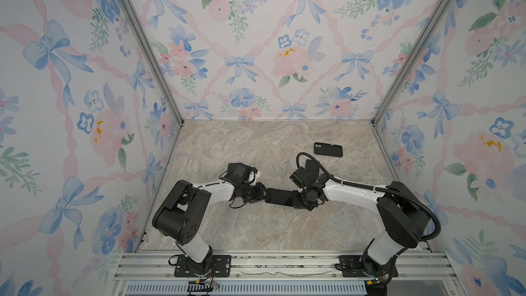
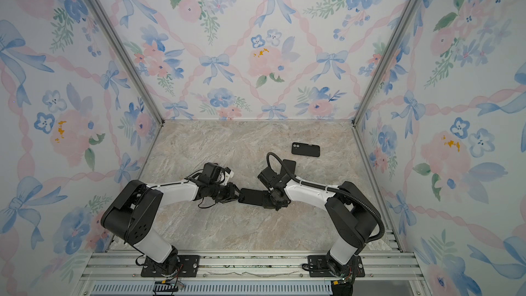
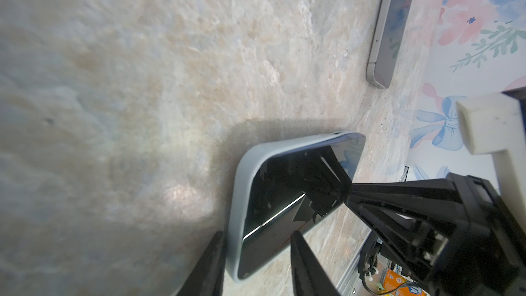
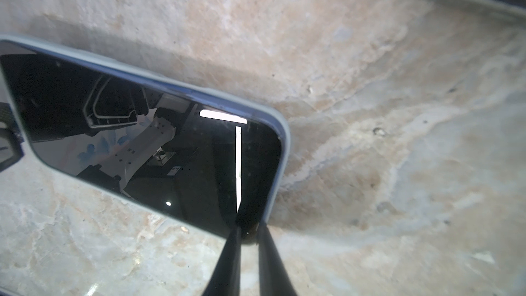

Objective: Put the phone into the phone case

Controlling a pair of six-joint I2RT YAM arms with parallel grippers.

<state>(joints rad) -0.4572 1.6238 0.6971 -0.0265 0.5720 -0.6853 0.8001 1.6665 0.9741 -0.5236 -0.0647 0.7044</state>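
Left tool (image 3: 257, 234) is part-closed across one short end of the phone (image 1: 280, 197), one finger (image 3: 209, 266) against the outside of the phone case (image 3: 236, 195) and its partner on the glass side, but it isn't gripping that end. Right tool (image 4: 249, 227) works the opposite end, jaws very narrow, tips either side of a corner of the rim; whether it's actually squeezing, I can't tell. Phone sits screen-up inside the case, near the middle of the tabletop (image 1: 256, 152), between the two tools, throwing a broad shadow, so it looks raised a little. By my read this is the seating step: the far corner in the left wrist view shows a thin lip, perhaps not fully home. To do it well, steady one end, press the proud corner straight into the rim, then work along the edge without levering the glass or twisting the case. Long axis runs roughly left to right in both top views, tool to tool; which end carries the camera I can't make out. Another dark phone-shaped slab (image 1: 328, 149) lies well apart, toward the back right.
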